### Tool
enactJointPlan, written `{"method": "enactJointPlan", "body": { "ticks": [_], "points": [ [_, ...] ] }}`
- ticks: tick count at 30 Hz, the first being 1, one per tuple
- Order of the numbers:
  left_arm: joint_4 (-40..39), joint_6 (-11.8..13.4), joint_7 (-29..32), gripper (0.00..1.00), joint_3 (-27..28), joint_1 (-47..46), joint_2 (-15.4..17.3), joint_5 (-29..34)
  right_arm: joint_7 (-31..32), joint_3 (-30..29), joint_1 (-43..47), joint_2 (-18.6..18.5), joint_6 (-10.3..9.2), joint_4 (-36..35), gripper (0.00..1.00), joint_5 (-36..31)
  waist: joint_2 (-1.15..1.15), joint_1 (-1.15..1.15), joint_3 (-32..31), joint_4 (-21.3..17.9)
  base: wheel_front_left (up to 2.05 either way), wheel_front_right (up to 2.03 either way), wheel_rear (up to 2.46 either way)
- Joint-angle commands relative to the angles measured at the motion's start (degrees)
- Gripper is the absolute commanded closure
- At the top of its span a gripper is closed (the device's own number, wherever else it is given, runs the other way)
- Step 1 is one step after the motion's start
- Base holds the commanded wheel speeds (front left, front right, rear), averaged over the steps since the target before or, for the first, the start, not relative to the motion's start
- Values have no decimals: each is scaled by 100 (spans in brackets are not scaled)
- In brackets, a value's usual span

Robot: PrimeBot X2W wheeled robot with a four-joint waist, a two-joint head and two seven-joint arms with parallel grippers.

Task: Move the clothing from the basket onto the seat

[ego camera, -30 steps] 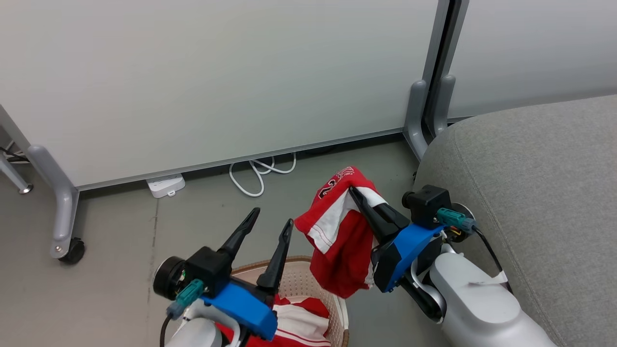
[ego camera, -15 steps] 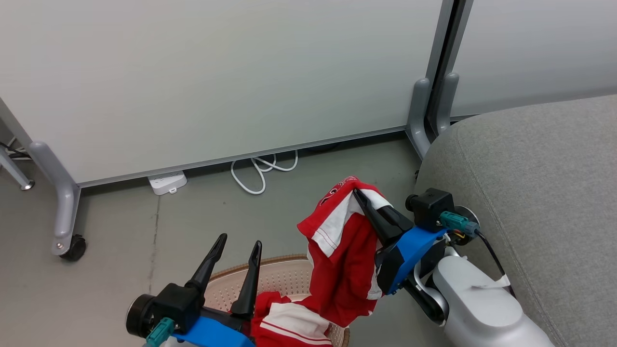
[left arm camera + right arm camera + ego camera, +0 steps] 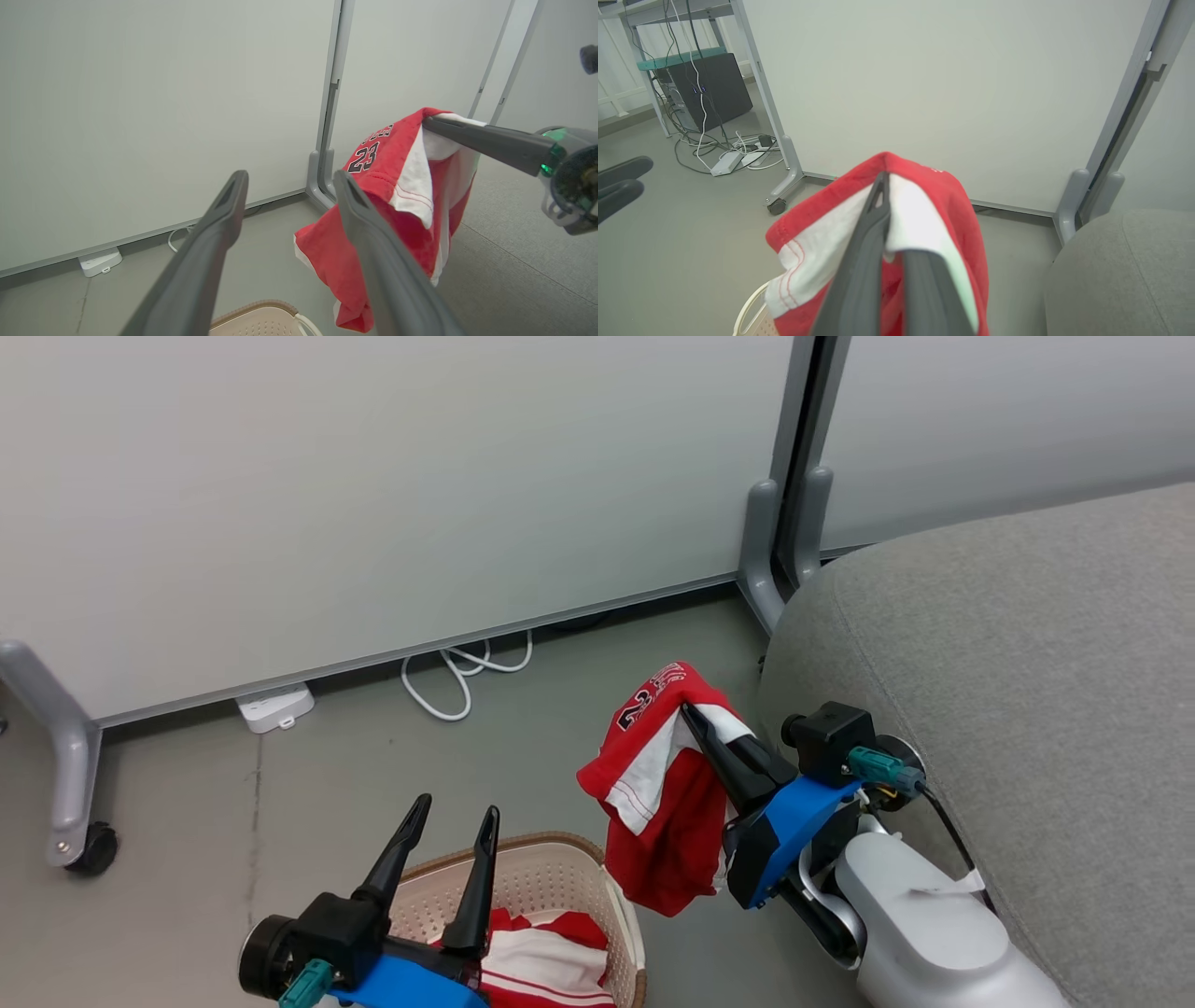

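Note:
My right gripper [image 3: 689, 711] is shut on a red and white garment [image 3: 658, 784] printed "23", part of the clothing. It hangs in the air between the basket [image 3: 560, 847] and the seat [image 3: 1027, 663], clear of both. In the right wrist view the garment [image 3: 934, 205] drapes over my shut gripper [image 3: 881, 179]. A second red and white garment [image 3: 546, 961] lies in the cream basket. My left gripper [image 3: 456, 807] stands open and empty over the basket's left rim. The left wrist view shows the open gripper [image 3: 289, 177], the held garment [image 3: 387, 196] and the basket rim [image 3: 261, 317].
Pale partition panels stand behind, with a grey foot [image 3: 766, 569] beside the seat's corner and a caster [image 3: 89, 847] at the left. A power strip [image 3: 274, 707] and a white cable [image 3: 457, 677] lie on the floor. A black computer [image 3: 710, 88] with cables stands farther off.
The head camera has swung right, so the seat takes up more of the view. My left gripper dropped lower over the basket. The held garment stays in my right gripper.

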Motion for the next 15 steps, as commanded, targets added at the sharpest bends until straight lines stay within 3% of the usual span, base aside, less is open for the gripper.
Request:
{"method": "enactJointPlan", "body": {
  "ticks": [1,15],
  "points": [
    [-4,-32,-15,0,55,40,-11,34,-31,-1,3,-9,3,-13,100,-7,0,0,27,-175,0,0,0],
    [-61,-95,-15,0,219,-58,-131,225,-32,-82,-67,-43,3,-93,100,-6,0,0,294,-1553,0,0,0]
  ]
}}
